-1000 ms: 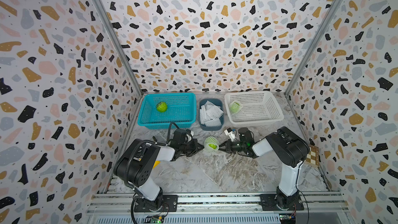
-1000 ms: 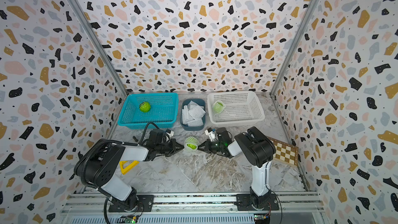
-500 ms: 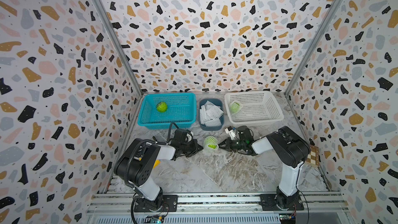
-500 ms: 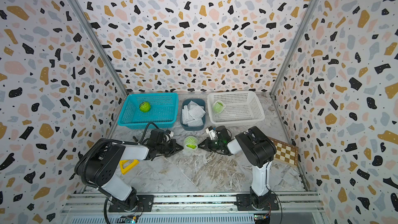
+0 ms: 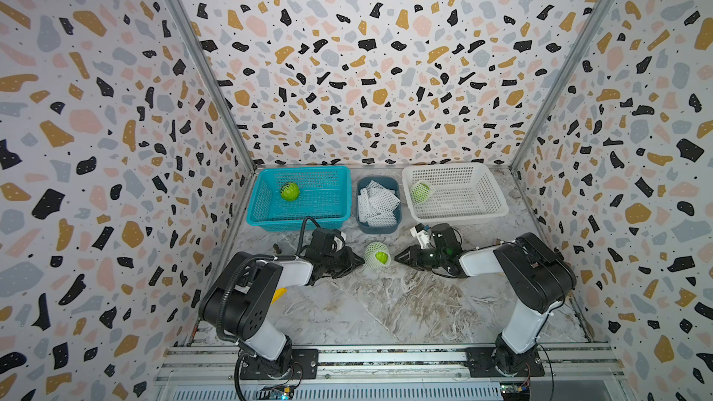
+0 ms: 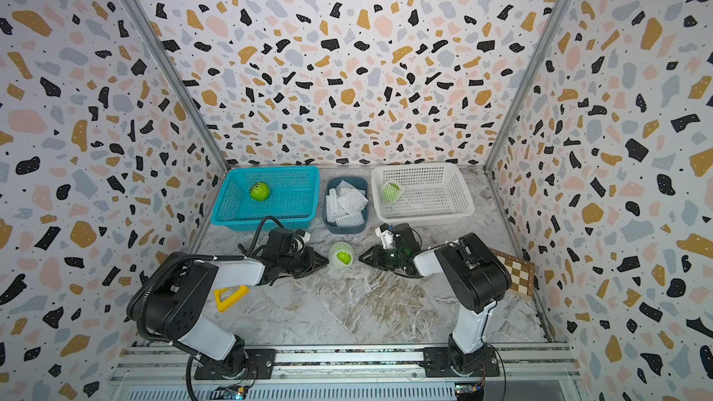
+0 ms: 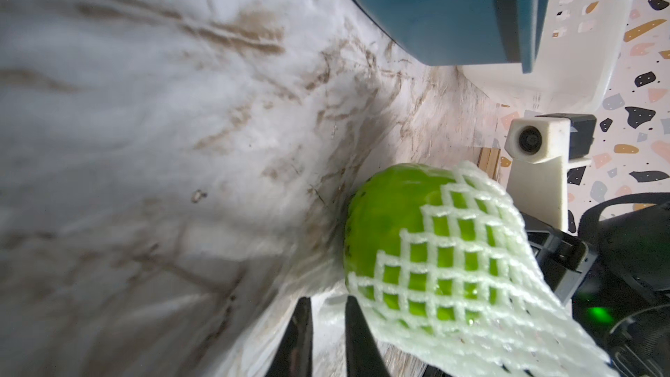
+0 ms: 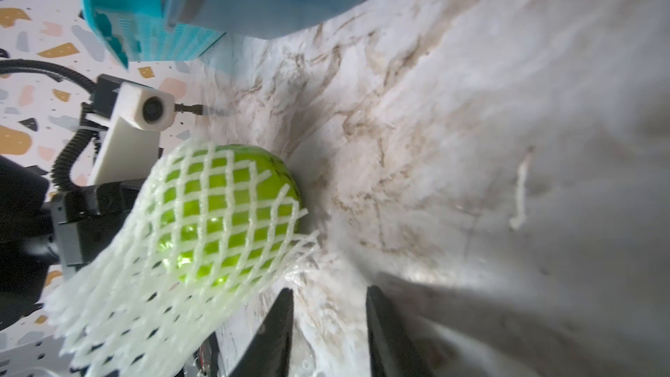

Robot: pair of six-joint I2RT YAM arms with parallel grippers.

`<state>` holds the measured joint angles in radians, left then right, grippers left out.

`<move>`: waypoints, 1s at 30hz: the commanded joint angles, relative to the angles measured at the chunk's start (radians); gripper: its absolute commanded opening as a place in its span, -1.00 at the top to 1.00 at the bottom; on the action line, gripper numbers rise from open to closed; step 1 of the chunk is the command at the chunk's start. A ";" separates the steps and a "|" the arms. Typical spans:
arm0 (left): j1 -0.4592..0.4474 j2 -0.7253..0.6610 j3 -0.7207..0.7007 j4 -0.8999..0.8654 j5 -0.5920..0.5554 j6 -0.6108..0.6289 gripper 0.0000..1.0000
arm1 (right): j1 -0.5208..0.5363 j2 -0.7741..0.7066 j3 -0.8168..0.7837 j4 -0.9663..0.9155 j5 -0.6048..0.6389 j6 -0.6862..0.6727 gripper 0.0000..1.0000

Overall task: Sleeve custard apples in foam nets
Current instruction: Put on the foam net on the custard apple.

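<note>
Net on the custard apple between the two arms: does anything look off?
Yes. The foam net sits askew on the custard apple: one end of the fruit is bare, while slack mesh trails loose off the opposite end.

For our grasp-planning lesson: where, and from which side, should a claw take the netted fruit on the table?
Likely from above, closing across the fruit at its netted middle: round and loose on the table, it could roll if approached sideways.
</note>
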<state>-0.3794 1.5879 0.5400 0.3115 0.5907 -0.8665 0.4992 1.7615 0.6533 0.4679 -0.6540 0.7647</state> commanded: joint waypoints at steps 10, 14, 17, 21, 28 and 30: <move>0.003 -0.061 -0.053 0.001 -0.047 -0.001 0.24 | 0.080 -0.225 0.106 -0.437 0.321 -0.192 -0.39; 0.003 -0.135 -0.073 -0.054 -0.070 -0.002 0.14 | 0.147 -0.264 0.180 -0.520 0.415 -0.212 -0.56; 0.003 -0.222 -0.091 -0.122 -0.110 -0.001 -0.02 | 0.197 -0.265 0.244 -0.569 0.458 -0.215 -0.74; 0.003 -0.350 -0.109 -0.220 -0.150 0.000 -0.21 | 0.249 -0.226 0.333 -0.621 0.496 -0.219 -0.99; 0.003 -0.529 -0.116 -0.376 -0.198 0.012 -0.27 | 0.308 -0.093 0.489 -0.713 0.545 -0.217 -0.95; 0.003 -0.556 -0.122 -0.388 -0.201 0.009 -0.28 | 0.318 -0.048 0.528 -0.740 0.558 -0.213 -0.95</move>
<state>-0.3794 1.0626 0.4362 -0.0093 0.4168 -0.8715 0.8047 1.6791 1.1309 -0.1761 -0.1402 0.5560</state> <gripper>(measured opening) 0.640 0.978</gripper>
